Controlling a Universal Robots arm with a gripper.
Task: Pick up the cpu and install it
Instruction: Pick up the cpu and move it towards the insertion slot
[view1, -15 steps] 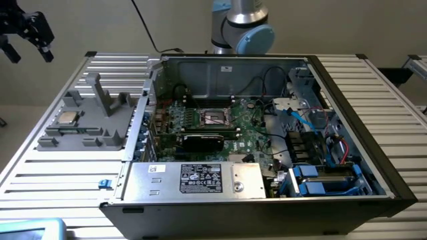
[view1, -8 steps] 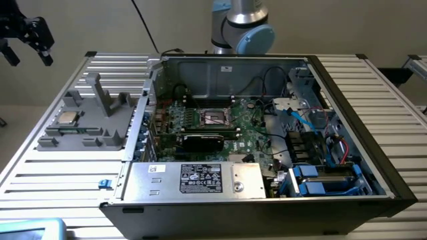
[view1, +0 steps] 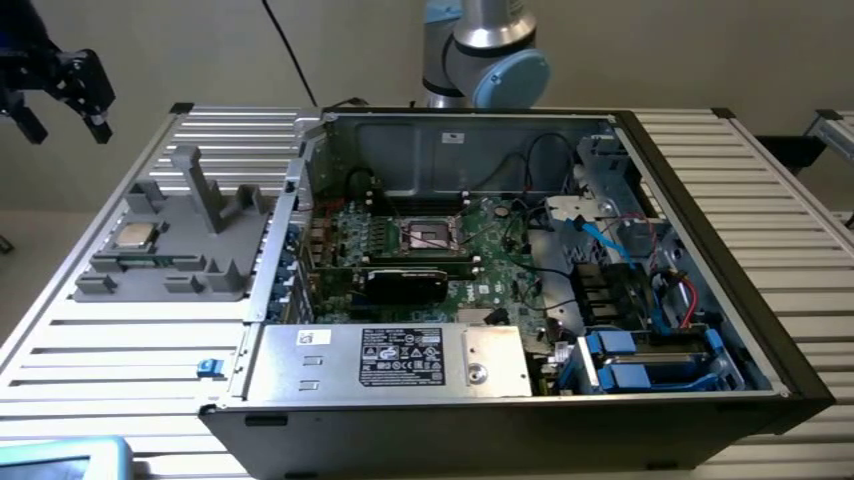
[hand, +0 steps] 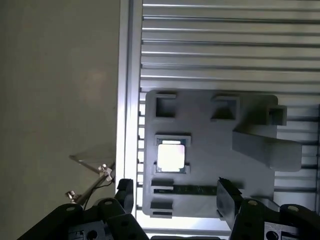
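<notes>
The cpu (view1: 134, 236) (hand: 171, 155) is a small square chip with a silvery top. It lies flat in a square recess of the grey holder (view1: 187, 248), at the middle left of the exterior view.

On the counter (view1: 120, 350) the open computer case (view1: 441, 150) takes the middle of the exterior view. Inside it the socket (view1: 430, 235) sits on the motherboard (view1: 514, 265), with the metal box (view1: 387, 360) at six o'clock from it. The fixture (view1: 174, 265) rests on the counter at nine o'clock from the case, just beside it. The cpu (view1: 134, 237) lies in a recess toward the fixture's nine o'clock side. The end effector (view1: 64, 125) hangs at eleven o'clock from the fixture.
</notes>
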